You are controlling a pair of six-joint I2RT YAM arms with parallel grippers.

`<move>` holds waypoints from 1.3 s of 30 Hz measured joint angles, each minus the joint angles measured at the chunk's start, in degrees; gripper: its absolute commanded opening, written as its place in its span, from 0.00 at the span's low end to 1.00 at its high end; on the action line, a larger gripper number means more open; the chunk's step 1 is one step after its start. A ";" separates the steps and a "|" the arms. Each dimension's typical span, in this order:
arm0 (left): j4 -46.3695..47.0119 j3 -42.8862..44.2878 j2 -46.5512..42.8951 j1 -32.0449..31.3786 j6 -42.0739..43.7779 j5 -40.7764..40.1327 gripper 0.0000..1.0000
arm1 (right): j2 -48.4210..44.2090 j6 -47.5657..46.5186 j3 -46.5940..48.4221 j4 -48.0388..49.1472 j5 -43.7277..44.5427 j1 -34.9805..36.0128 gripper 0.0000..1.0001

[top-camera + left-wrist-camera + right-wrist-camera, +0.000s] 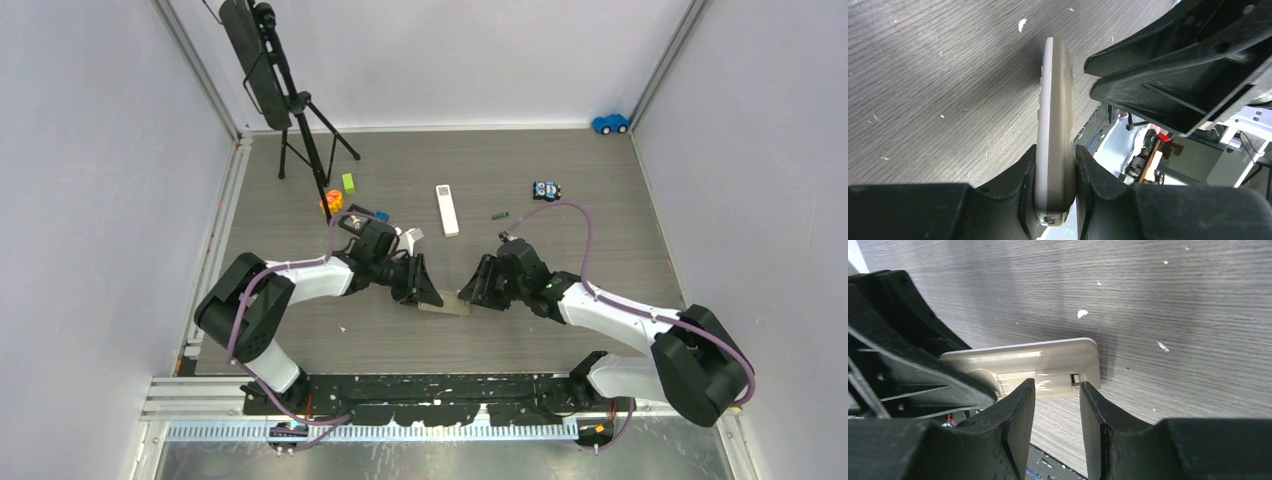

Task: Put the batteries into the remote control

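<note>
A beige remote control point(446, 306) is held on its long edge just above the wooden table, with my left gripper point(428, 290) shut on one end. In the left wrist view the remote point(1054, 115) sits clamped between both pads. My right gripper point(478, 285) is at the remote's other end. In the right wrist view its jaws point(1056, 385) stand apart with nothing between them, tips just short of the remote's back point(1048, 357) and its closed battery cover point(1035, 377). One slim dark battery point(499, 215) lies on the table beyond the right gripper.
A white remote point(447, 209) lies at the table's middle back. A black tripod point(300, 120) stands at the back left, with a green block point(348, 182) and an orange piece point(332, 201) near its feet. A small toy point(546, 190) and a blue car point(610, 123) lie back right.
</note>
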 measured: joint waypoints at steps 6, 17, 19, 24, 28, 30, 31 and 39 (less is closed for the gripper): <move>0.81 -0.07 0.87 0.55 -0.63 1.27 0.00 | 4.15 0.42 -2.12 5.64 -0.72 0.00 0.38; 1.05 -0.28 0.94 1.27 -0.90 1.68 0.00 | 5.29 0.74 -2.91 10.19 -1.14 -0.24 0.31; 1.05 -0.28 0.94 1.29 -1.01 1.66 0.00 | 5.38 0.85 -2.93 10.34 -1.18 -0.26 0.34; 1.05 -0.35 0.94 1.36 -1.64 1.57 0.00 | 5.60 1.42 -3.65 11.87 -1.73 -0.26 0.38; 0.98 -0.39 0.94 2.03 -2.10 1.62 0.00 | 7.04 2.49 -4.17 15.21 -2.95 -0.66 0.38; 0.94 -0.39 0.96 2.62 -2.29 1.66 0.00 | 8.17 3.72 -4.68 18.18 -3.63 -1.07 0.37; 0.94 -0.39 0.96 2.91 -2.36 1.68 0.00 | 8.57 4.35 -5.09 19.63 -3.85 -1.25 0.37; 0.57 -0.55 1.07 4.09 -2.08 2.10 0.00 | 11.34 9.62 -10.71 35.15 -6.23 -2.43 0.35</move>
